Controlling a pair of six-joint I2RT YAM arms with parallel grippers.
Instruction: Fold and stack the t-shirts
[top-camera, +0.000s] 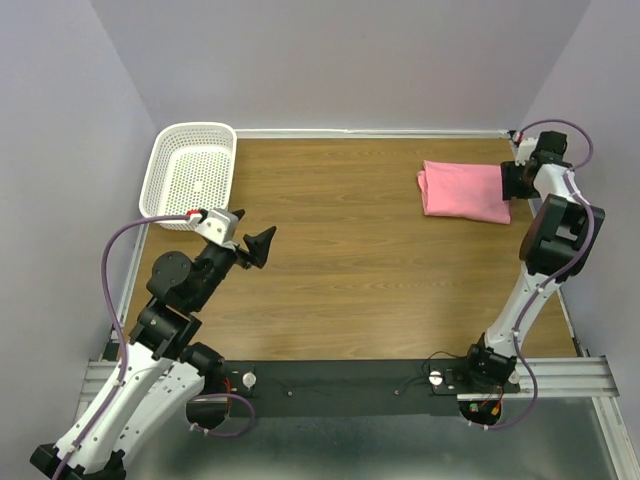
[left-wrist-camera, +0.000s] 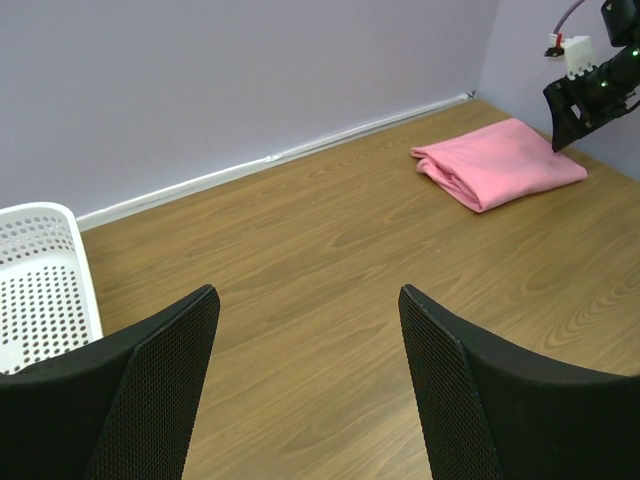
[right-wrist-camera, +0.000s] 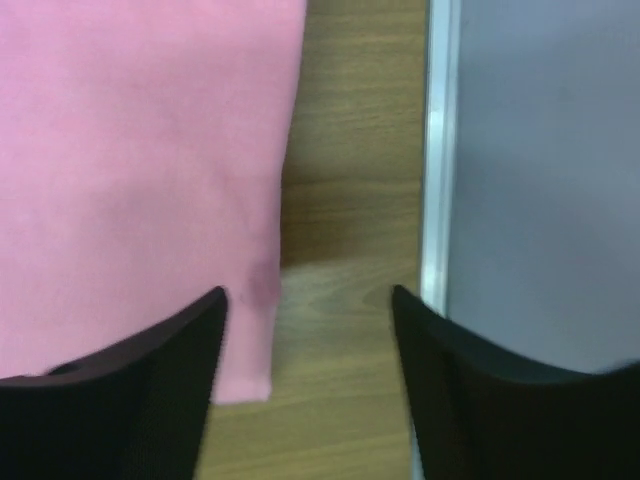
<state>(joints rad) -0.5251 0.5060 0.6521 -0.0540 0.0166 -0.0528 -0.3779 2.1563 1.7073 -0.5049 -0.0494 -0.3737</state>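
A folded salmon-pink t-shirt (top-camera: 463, 190) lies on the wooden table at the far right; it also shows in the left wrist view (left-wrist-camera: 497, 163) and fills the upper left of the right wrist view (right-wrist-camera: 140, 170). My right gripper (top-camera: 512, 180) is open just above the shirt's right edge, and its jaws (right-wrist-camera: 308, 300) straddle that edge and bare wood, holding nothing. My left gripper (top-camera: 262, 245) is open and empty over the left middle of the table, far from the shirt; its jaws (left-wrist-camera: 308, 300) frame bare wood.
A white perforated plastic basket (top-camera: 193, 173) stands at the far left corner, and its rim shows in the left wrist view (left-wrist-camera: 45, 290). Purple walls with a white baseboard (top-camera: 370, 132) close the table; the right wall (right-wrist-camera: 540, 150) is close beside my right gripper.
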